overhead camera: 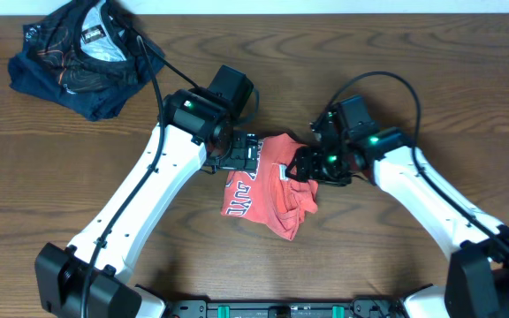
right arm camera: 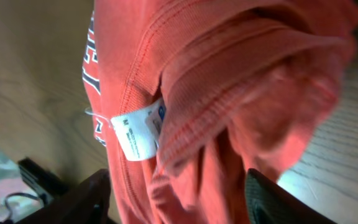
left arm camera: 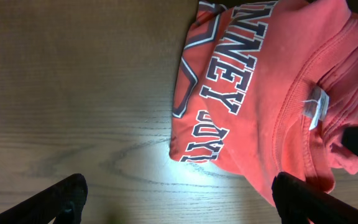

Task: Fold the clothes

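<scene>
The clothes, a coral-red T-shirt (overhead camera: pixel 268 187) with white-edged navy block lettering, lie folded small at the table's middle. In the left wrist view the T-shirt (left arm camera: pixel 260 93) fills the upper right, its white neck tag (left arm camera: pixel 314 107) showing. My left gripper (overhead camera: pixel 241 152) hovers at the shirt's upper left edge, open; the left gripper (left arm camera: pixel 179 202) has only bare wood between its fingers. My right gripper (overhead camera: pixel 303 168) sits at the shirt's right edge. In the right wrist view the right gripper (right arm camera: pixel 179 199) has its jaws apart, with bunched shirt cloth (right arm camera: pixel 229 74) and the tag (right arm camera: pixel 138 130) lying between and ahead of them.
A dark navy garment (overhead camera: pixel 82 57) with thin red lines lies crumpled at the table's far left corner. Both arms slant in from the near edge, and black cables loop behind each wrist. Wooden tabletop (overhead camera: pixel 396 265) surrounds the shirt.
</scene>
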Robot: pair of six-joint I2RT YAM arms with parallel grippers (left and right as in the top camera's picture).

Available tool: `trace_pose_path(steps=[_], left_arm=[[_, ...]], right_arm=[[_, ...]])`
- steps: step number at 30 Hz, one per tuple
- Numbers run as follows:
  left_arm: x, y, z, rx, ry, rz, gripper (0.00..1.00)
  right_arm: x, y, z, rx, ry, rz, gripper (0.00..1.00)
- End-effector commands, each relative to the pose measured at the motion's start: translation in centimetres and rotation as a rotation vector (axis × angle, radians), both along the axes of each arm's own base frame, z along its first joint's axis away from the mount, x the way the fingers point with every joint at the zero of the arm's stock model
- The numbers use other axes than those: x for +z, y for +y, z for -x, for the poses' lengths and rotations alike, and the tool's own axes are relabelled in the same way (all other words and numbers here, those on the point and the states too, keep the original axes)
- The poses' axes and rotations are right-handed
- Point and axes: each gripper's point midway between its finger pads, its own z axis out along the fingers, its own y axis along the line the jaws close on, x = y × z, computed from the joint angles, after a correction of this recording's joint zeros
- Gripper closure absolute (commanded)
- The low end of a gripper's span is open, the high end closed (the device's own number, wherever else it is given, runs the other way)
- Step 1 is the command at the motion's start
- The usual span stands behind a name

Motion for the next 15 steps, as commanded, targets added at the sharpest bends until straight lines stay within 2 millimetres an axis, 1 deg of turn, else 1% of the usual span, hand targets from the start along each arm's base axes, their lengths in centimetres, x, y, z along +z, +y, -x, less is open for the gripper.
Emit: trace_pose_path(steps=[1, 6, 10, 12, 15], left_arm=[[-0.31, 0.49, 0.18, 0.011, 0.011, -0.019, 0.04], [-0.33, 0.56, 0.30, 0.011, 0.016, -0.022, 0.04], [-0.33, 0.56, 0.30, 0.011, 0.016, -0.022, 0.04], [-0.34, 0.57, 0.32, 0.011, 0.017, -0.022, 0.04], [-0.35, 0.57, 0.33, 0.011, 0.018, -0.023, 0.04]], right_arm=[[-0.93, -0.15, -0.50, -0.045, 0.002, 0.056, 0.41], [-1.39, -0.11, -0.79, -0.052, 0.003, 0.061, 0.55], [-1.33, 0.40, -1.36, -0.055, -0.018, 0.046, 0.59], [-1.36, 0.56, -1.39, -0.062, -0.018, 0.047, 0.64], [-1.52, 0.44, -1.36, -0.064, -0.023, 0.066, 0.67]])
